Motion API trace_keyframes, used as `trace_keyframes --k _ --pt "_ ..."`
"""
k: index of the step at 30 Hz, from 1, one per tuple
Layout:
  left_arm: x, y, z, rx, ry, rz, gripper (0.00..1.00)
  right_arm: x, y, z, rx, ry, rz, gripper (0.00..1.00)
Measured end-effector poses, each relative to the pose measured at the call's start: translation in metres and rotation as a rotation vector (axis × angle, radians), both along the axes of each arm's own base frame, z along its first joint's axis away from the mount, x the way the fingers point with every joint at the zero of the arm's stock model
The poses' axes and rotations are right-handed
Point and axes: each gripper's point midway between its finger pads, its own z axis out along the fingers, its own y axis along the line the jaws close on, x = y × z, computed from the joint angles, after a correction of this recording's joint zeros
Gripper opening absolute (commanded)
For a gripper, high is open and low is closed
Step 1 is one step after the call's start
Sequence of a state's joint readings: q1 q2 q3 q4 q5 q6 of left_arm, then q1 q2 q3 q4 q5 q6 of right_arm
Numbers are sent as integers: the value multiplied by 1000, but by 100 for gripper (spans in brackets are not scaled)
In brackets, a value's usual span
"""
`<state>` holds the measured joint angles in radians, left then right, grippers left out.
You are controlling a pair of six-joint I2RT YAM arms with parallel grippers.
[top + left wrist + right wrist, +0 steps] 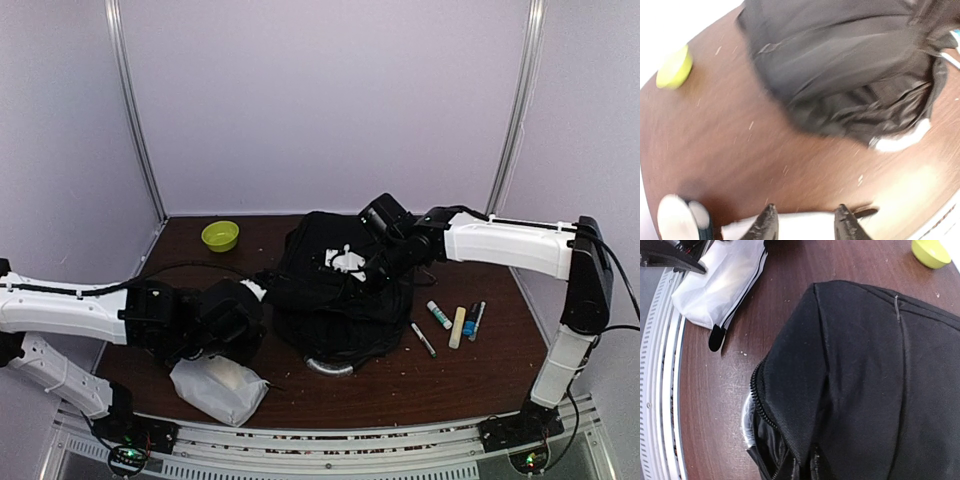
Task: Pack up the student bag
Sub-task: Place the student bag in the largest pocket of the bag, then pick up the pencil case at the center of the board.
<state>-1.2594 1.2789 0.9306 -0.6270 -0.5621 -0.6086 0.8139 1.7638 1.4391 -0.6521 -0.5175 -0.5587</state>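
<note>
Brown tabletop (420, 375), pale booth walls. Your left gripper (805, 214) is spread, gripping nothing, right over the white zip pouch (215, 385). Your right gripper (375, 255) is clenched, apparently pinching a fold of the big black fabric student bag (330, 305) at table centre, zipper partly undone. Pouch lies at the bag's 7 o'clock, loose pens and markers (455, 320) at 3, lime-green bowl (220, 235) at 10. Packing barely begun, by my read: every visible item sits outside.
</note>
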Motion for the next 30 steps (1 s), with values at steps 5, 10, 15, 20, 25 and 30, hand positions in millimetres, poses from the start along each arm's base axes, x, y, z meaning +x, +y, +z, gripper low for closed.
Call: trace_keyframes --k 5,10,15,20,25,30 --pt "-6 49 -12 -26 114 151 44 -3 0 -14 -27 28 18 40" --pt "3 109 -26 -100 251 341 46 -6 -2 -9 -37 32 43 48" --pt "7 150 -31 -158 350 479 47 -14 -1 17 -27 37 79 57" --pt "3 168 -57 -87 499 549 44 -25 -9 58 -13 -40 125 57" --pt "4 163 -73 -33 611 525 43 -38 -20 82 6 -81 146 57" --pt "18 148 -72 -33 633 483 43 -40 -22 82 -1 -79 153 57"
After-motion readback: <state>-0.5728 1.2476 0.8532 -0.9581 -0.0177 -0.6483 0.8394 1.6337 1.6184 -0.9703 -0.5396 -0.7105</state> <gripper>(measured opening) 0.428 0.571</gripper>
